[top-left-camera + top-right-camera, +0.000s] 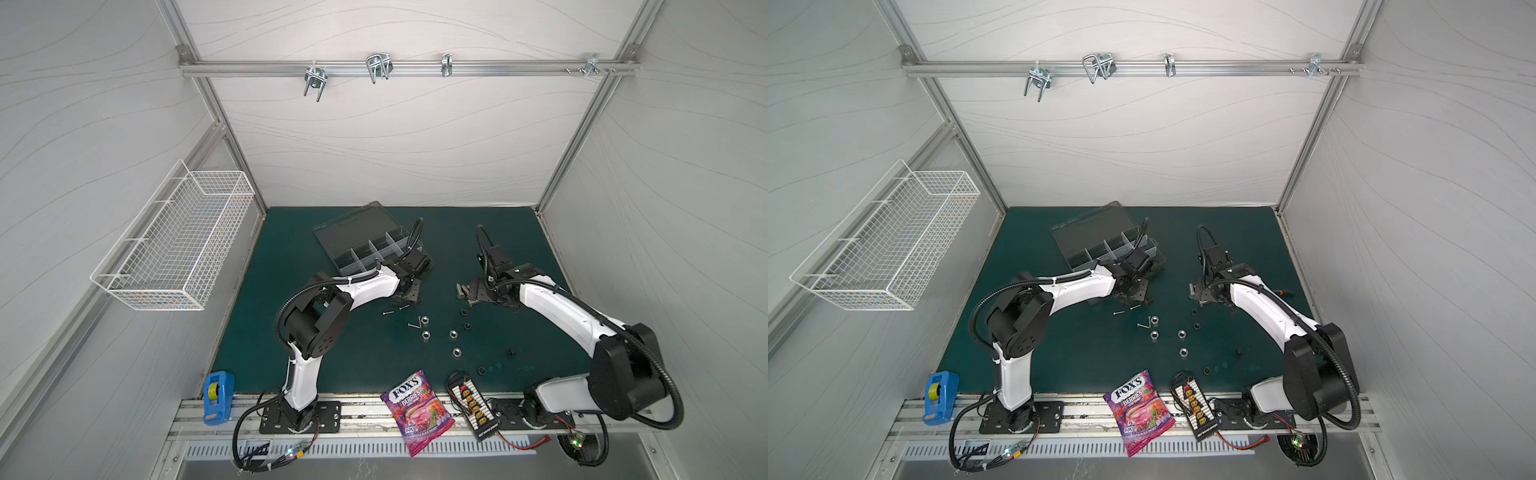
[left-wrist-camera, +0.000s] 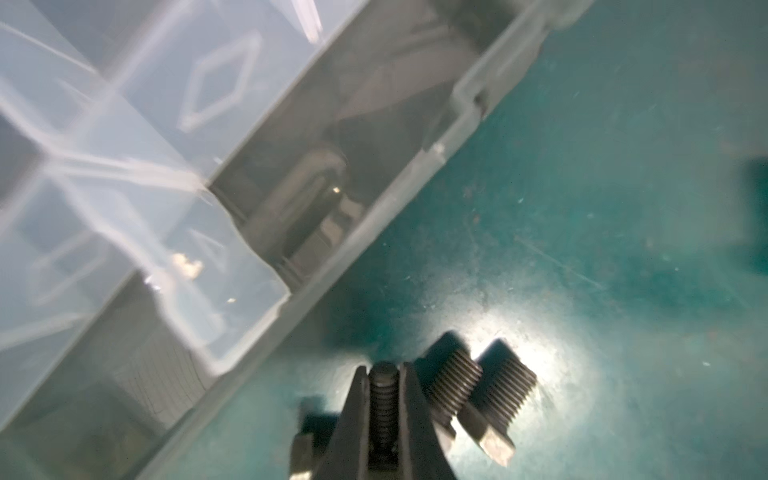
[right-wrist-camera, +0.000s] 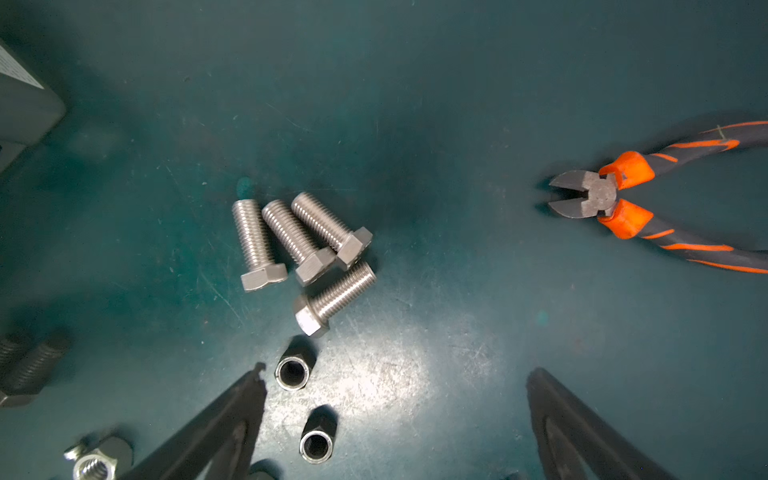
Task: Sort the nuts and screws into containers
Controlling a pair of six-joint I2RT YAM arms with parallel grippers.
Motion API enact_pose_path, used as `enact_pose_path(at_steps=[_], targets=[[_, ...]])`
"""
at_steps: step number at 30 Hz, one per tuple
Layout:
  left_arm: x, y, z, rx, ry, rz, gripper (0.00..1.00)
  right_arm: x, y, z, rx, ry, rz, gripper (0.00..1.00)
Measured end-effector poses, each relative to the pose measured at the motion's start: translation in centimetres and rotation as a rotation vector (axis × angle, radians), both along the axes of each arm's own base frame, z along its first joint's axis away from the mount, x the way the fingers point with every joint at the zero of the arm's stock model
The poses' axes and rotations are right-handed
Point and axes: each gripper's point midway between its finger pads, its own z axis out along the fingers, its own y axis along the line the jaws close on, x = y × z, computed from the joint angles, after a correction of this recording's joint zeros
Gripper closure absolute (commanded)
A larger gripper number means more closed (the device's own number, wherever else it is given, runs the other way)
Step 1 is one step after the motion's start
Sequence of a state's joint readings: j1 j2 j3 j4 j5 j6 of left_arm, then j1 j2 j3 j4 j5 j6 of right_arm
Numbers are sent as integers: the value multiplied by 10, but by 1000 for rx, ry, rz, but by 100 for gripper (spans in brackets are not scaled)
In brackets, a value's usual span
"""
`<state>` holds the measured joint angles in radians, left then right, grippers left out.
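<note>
My left gripper (image 2: 383,370) is shut on a small black screw (image 2: 382,399), which lies lengthwise between the jaws, low over the green mat beside the organizer box (image 2: 365,232). Two thick bolts (image 2: 453,382) lie on the mat right next to it. In both top views the left gripper (image 1: 406,294) sits at the near right corner of the smoky-grey box of containers (image 1: 365,249), whose lid is open. My right gripper (image 3: 397,376) stands wide open and empty above the mat. Several silver hex bolts (image 3: 299,241) lie ahead of it, and two black nuts (image 3: 293,370) stand near one finger.
Silver nuts (image 1: 424,334), black nuts (image 1: 467,326) and thin screws (image 1: 388,313) are scattered mid-mat. Orange-handled cutters (image 3: 623,199) lie to the right of the bolts. A candy bag (image 1: 417,409), a connector board (image 1: 471,405) and a blue tape dispenser (image 1: 218,395) line the front edge. A white wire basket (image 1: 174,249) hangs on the left wall.
</note>
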<state>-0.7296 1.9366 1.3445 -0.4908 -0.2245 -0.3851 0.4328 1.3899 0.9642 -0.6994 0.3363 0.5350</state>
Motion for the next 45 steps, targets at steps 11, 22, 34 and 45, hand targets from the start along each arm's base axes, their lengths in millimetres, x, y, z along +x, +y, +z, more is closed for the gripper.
enact_pose_path(at_steps=[11,22,34,45], targets=[[24,31,84,-49,-188,34,100,0,1,4,12,-13,2,1],[29,85,45,-16,-97,105,100,0,1,8,20,-25,3,1],[25,84,11,7,-26,96,89,0,1,8,17,-27,2,1],[26,83,13,4,-33,94,60,0,-1,9,6,-32,-3,1]])
